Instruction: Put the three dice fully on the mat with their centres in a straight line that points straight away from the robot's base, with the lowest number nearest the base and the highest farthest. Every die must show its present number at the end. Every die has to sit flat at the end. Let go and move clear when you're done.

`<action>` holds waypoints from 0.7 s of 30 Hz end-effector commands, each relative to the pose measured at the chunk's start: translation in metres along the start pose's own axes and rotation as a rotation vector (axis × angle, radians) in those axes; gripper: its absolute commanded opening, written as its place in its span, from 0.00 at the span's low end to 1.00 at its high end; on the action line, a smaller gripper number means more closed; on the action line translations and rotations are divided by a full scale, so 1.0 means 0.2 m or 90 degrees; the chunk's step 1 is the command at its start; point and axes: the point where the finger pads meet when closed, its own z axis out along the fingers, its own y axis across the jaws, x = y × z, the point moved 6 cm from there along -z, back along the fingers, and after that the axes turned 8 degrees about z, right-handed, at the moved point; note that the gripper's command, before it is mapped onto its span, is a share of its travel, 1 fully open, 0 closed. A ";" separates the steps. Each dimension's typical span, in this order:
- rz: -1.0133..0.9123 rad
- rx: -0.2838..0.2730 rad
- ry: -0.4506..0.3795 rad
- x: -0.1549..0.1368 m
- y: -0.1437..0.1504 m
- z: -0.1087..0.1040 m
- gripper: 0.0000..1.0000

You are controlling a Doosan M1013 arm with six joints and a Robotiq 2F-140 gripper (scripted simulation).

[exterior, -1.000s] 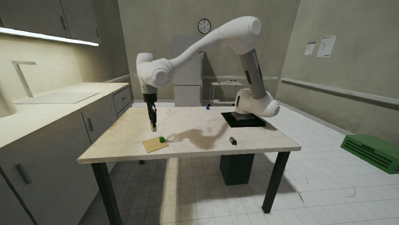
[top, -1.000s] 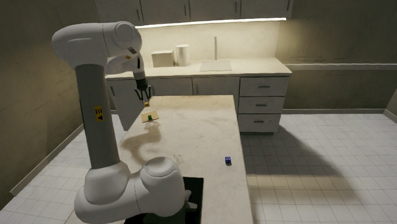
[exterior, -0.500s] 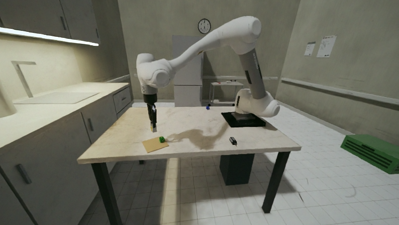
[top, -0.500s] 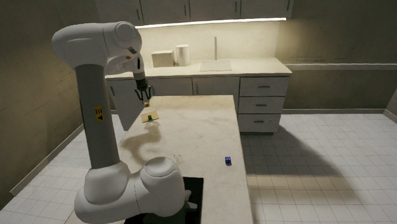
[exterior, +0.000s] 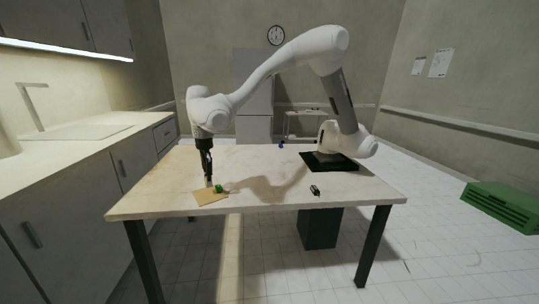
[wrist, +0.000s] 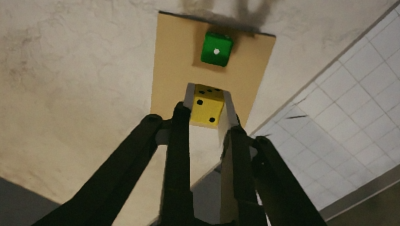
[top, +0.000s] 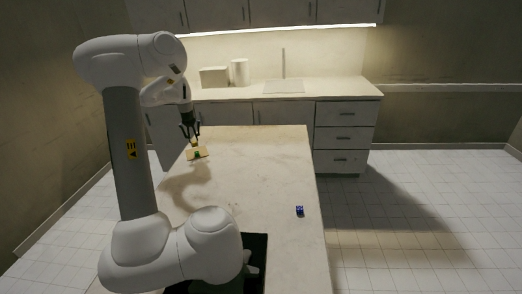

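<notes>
My gripper (top: 194, 140) (exterior: 208, 184) (wrist: 206, 98) is shut on the yellow die (top: 194, 144) (wrist: 206, 111), low by the mat's edge farthest from the base. Two pips show on its camera-facing top; a side face shows partly. How far it stands above the mat is hard to tell. The tan mat (top: 203, 150) (exterior: 205, 198) (wrist: 172, 60) lies near the table's edge. The green die (top: 196, 153) (exterior: 218, 188) (wrist: 216, 56) sits flat on it, near the edge closest to the base, one pip up. The blue die (top: 299, 210) (exterior: 280, 145) lies off the mat across the table; its number is too small to read.
The robot's black base plate (top: 260, 242) (exterior: 307, 161) is on the table (top: 256, 164) (exterior: 249, 162). A small dark object (exterior: 314, 190) lies near the table edge, on the mat's side. The kitchen counter (top: 336, 87) stands beyond the table's far end.
</notes>
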 end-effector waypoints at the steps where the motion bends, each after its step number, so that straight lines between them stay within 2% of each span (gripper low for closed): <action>1: 0.000 0.000 0.000 0.00 0.00 0.06 0.24; 10: 0.000 0.000 0.000 0.00 0.00 0.20 0.24; 21: 0.000 0.000 0.000 0.00 0.00 0.22 0.24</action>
